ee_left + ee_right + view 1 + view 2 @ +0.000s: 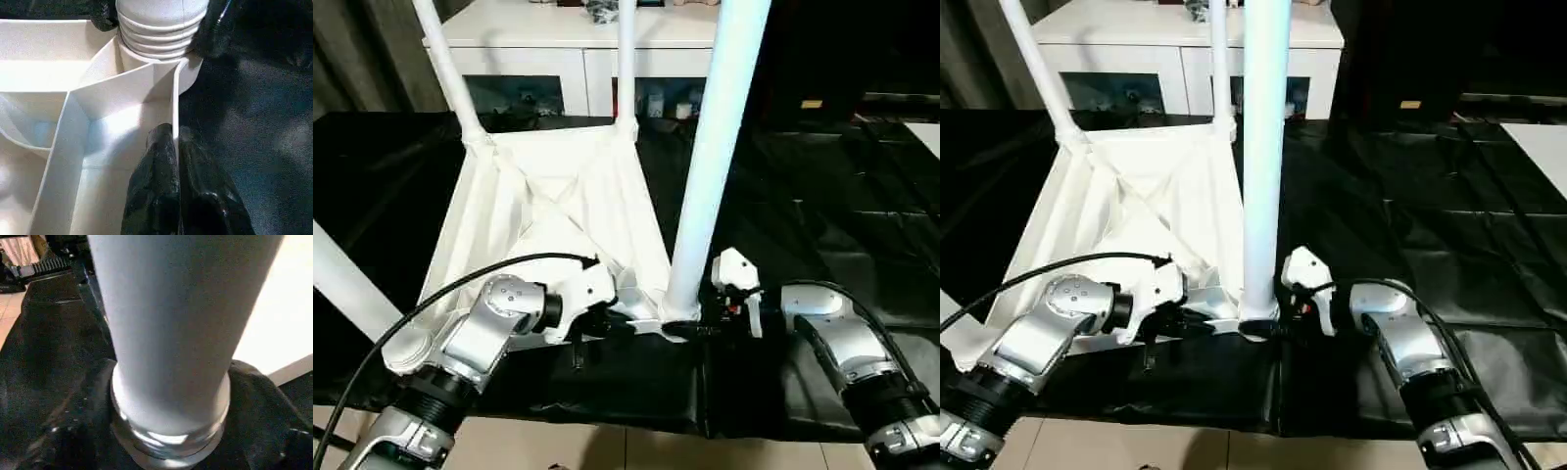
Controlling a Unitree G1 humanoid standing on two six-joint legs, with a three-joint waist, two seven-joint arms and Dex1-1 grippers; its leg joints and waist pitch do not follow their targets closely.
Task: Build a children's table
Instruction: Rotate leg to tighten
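The children's table lies upside down on a black cloth, its ribbed white top [558,206] facing up. Two thin legs [450,69] [626,59] stand in the far corners. A thick white leg [710,166] rises from the near right corner socket [677,318], and its threaded end [161,29] sits in that socket. Another white tube [347,284] slants past the left edge. My left gripper [173,134] is shut on the top's thin side wall just beside that socket. My right gripper [171,421] clasps the thick leg's base, with a black finger pressed on either side.
A white cabinet [568,59] with dark glass doors stands right behind the table. The black cloth [822,196] spreads wide to the right, where a flat white board [925,132] shows at the edge. Pale floor tiles [607,446] lie just before the cloth's front edge.
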